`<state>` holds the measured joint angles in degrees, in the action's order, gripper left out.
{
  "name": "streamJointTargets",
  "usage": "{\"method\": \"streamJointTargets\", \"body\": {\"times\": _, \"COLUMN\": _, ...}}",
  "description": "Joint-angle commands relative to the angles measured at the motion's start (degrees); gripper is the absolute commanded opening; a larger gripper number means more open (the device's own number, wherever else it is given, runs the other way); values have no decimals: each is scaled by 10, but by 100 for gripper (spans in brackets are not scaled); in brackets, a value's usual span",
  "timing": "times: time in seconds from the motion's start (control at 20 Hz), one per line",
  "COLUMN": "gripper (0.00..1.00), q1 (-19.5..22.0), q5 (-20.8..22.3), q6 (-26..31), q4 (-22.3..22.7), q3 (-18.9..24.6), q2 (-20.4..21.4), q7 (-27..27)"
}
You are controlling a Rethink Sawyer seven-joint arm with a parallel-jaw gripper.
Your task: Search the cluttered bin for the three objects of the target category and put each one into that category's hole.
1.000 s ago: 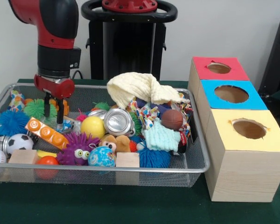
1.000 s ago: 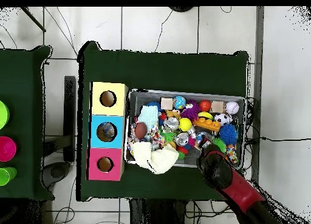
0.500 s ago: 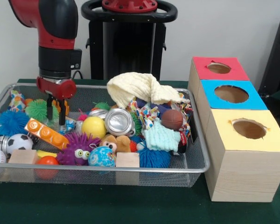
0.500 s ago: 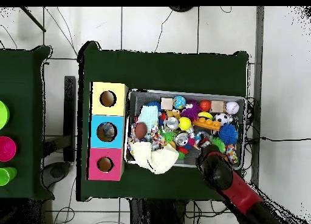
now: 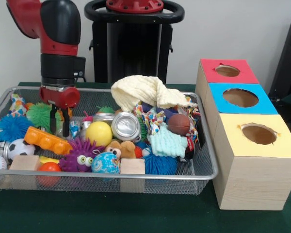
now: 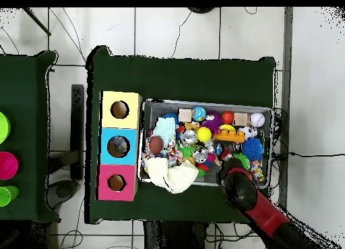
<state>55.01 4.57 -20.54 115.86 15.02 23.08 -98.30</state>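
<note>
The silver wire-mesh bin (image 5: 136,177) is packed with toys; it also shows in the overhead view (image 6: 209,102). My gripper (image 5: 59,127) hangs down into the bin's left part with its two black fingers apart and nothing between them. The tips are just behind an orange studded brick (image 5: 47,141), right of a green spiky ball (image 5: 40,114) and left of a yellow ball (image 5: 98,132). Three wooden boxes with holes stand beside the bin, with red (image 5: 247,76), blue (image 5: 266,104) and yellow (image 5: 286,143) tops. In the overhead view my arm (image 6: 253,199) hides the gripper.
The bin also holds a silver can (image 5: 125,126), a cream cloth (image 5: 140,91), a brown football (image 5: 179,124), a purple fuzzy monster (image 5: 80,155), a globe ball (image 5: 105,163), a soccer ball (image 5: 19,148) and wood blocks (image 5: 132,166).
My gripper has shifted slightly right and lower into the bin. The orange brick has tipped flatter, and the can and yellow ball have shifted a little.
</note>
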Motion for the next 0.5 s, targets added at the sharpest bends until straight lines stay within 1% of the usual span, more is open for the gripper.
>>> {"method": "streamJointTargets", "body": {"times": 0.05, "gripper": 100, "q1": 9, "q5": 25, "q6": -27, "q4": -3, "q3": 98, "q2": -42, "q7": -160}}
{"method": "streamJointTargets", "body": {"times": 0.2, "gripper": 100, "q1": 17, "q5": 28, "q6": -18, "q4": 1, "q3": 113, "q2": -46, "q7": -156}}
{"method": "streamJointTargets", "body": {"times": 0.5, "gripper": 100, "q1": 21, "q5": 23, "q6": 5, "q4": 1, "q3": 120, "q2": -43, "q7": -142}}
